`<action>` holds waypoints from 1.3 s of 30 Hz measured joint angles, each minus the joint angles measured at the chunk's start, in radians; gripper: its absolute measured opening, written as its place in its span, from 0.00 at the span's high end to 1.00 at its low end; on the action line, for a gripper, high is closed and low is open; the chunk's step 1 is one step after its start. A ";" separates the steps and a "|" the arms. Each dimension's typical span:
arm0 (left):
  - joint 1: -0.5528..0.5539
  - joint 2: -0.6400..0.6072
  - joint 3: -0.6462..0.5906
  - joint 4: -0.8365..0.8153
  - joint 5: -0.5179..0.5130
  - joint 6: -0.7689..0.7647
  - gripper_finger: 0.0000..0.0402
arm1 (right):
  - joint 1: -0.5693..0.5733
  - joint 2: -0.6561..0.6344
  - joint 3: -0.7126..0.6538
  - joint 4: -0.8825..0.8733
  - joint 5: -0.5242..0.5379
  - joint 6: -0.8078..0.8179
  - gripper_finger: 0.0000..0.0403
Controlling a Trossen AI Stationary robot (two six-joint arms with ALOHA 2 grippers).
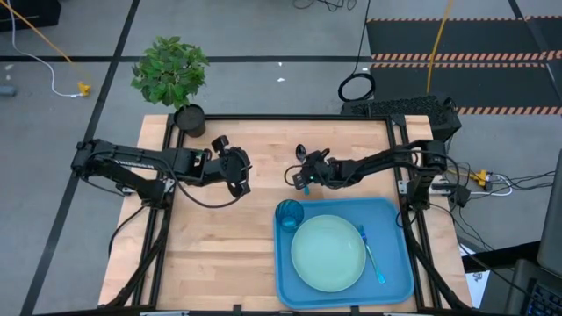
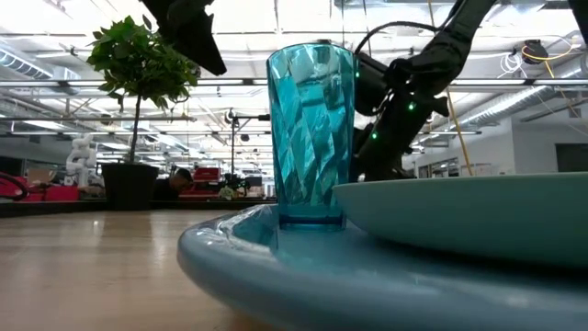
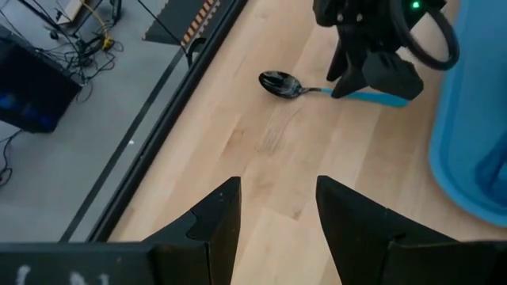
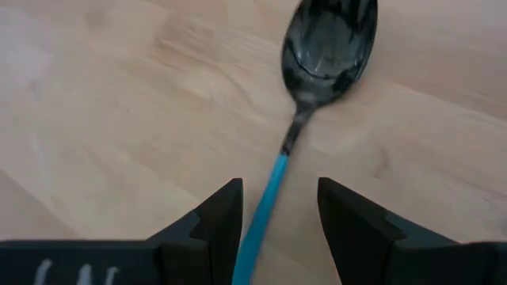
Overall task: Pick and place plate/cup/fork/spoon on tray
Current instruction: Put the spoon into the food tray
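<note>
The spoon (image 1: pixel 301 154) lies flat on the wooden table, beyond the tray's far left corner; its dark bowl (image 4: pixel 329 39) points to the far edge. My right gripper (image 4: pixel 279 194) is open, low over the spoon, one finger on each side of its light blue handle (image 4: pixel 265 207), with gaps showing. The left wrist view shows the same spoon (image 3: pixel 279 83) under that gripper. The blue tray (image 1: pixel 395 218) holds the mint plate (image 1: pixel 327 253), the teal cup (image 1: pixel 290 213) and the fork (image 1: pixel 371 254). My left gripper (image 1: pixel 233 171) hangs open and empty left of the spoon.
A potted plant (image 1: pixel 189 118) stands at the table's far left edge. The cup (image 2: pixel 310 129) stands upright in the tray's far left corner, close to my right gripper. Bare wood lies between the two grippers and left of the tray.
</note>
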 joint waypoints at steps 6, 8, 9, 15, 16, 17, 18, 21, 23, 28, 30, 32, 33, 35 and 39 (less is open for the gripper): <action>0.000 0.000 0.000 0.011 0.000 0.010 0.58 | 0.000 0.031 0.000 0.050 0.030 -0.058 0.61; 0.000 0.000 0.000 0.022 0.000 0.020 0.58 | 0.000 0.032 0.000 0.056 0.039 -0.083 0.63; 0.000 0.000 0.000 0.026 0.000 0.028 0.58 | 0.002 0.032 0.000 0.057 0.052 -0.097 0.64; 0.000 0.000 0.000 0.028 0.017 0.044 0.58 | 0.002 0.032 0.000 0.019 0.053 -0.136 0.77; 0.000 0.000 0.000 0.028 0.017 0.045 0.58 | 0.002 0.032 0.000 0.010 0.053 -0.136 0.80; 0.000 0.000 0.000 0.028 0.017 0.045 0.58 | 0.001 0.032 0.000 0.001 0.055 -0.136 0.82; 0.000 0.000 0.000 0.028 0.017 0.045 0.58 | 0.000 0.031 0.001 -0.008 0.055 -0.136 0.84; 0.000 0.000 0.000 0.028 0.018 0.045 0.58 | 0.000 0.031 -0.002 -0.012 0.057 -0.149 0.89; 0.000 0.000 0.000 0.028 0.019 0.045 0.58 | 0.000 0.031 -0.002 -0.015 0.058 -0.171 0.92; 0.000 0.000 0.000 0.027 0.019 0.044 0.58 | 0.000 0.030 -0.002 -0.044 0.076 -0.198 0.99; 0.000 0.000 0.000 0.026 0.019 0.044 0.58 | 0.000 0.030 -0.002 -0.058 0.083 -0.207 0.99; 0.000 0.000 0.000 0.026 0.019 0.043 0.58 | -0.004 0.029 -0.002 -0.064 0.081 -0.211 0.99; 0.000 0.000 0.000 0.026 0.019 0.043 0.58 | -0.005 0.028 -0.002 -0.064 0.080 -0.213 0.99; 0.000 0.000 0.000 0.026 0.020 0.043 0.58 | -0.005 0.021 -0.003 -0.072 0.077 -0.217 0.99; -0.002 0.000 0.000 0.024 0.037 0.043 0.58 | -0.005 -0.011 -0.007 -0.105 0.071 -0.217 0.99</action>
